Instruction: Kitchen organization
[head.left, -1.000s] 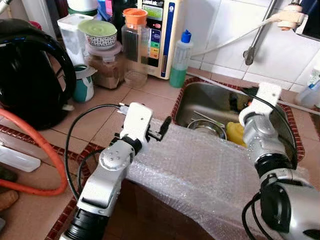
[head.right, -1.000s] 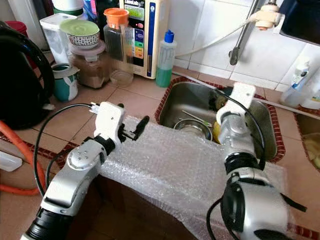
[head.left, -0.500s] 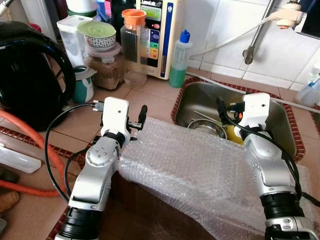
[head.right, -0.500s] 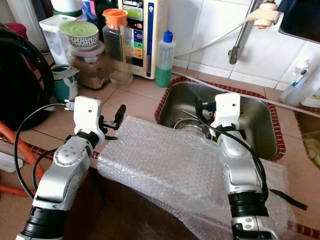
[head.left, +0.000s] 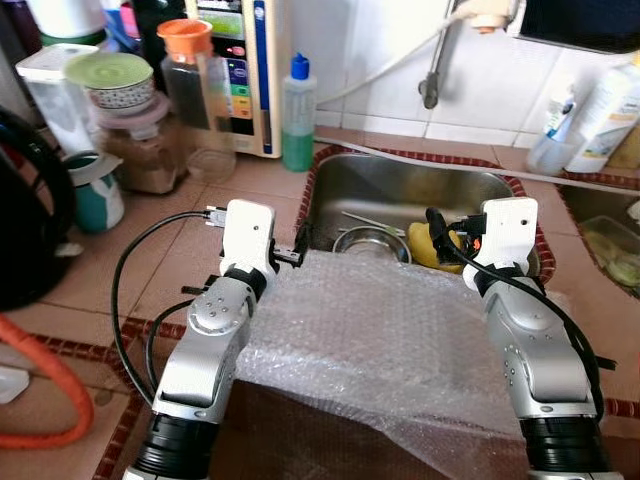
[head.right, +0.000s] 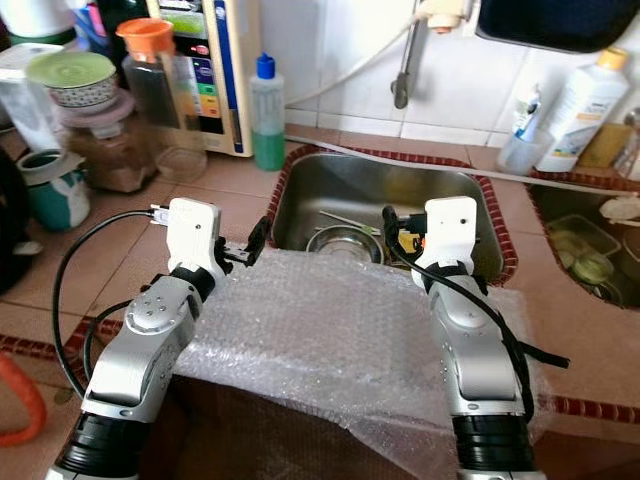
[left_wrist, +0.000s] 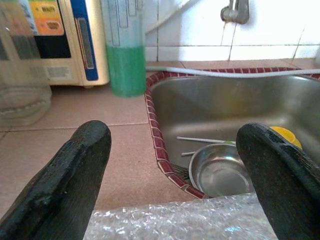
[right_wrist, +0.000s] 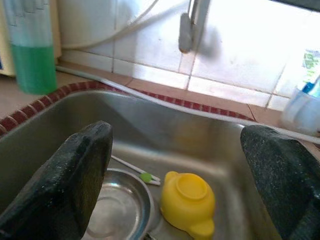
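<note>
Both arms have been brought level over the last second, the camera having swung rightward as well, so that more of the sink's right side is now taken in. One left hand and one right hand are held with fingers spread wide, nothing gripped, above the far edge of a single sheet of bubble wrap draped over the desk edge.

The coming move is judged to turn on the sink, which lies straight ahead at twelve o'clock from the right hand, and ahead and to the right of the left hand. One yellow cup is seen in it, lying just beside one steel bowl, with two thin utensils behind the bowl, their long axes running roughly nine to three. From the right hand the cup sits dead ahead and slightly below; from the left hand it lies toward two o'clock, so the right arm is judged nearer. One green soap bottle stands at eleven o'clock.
</note>
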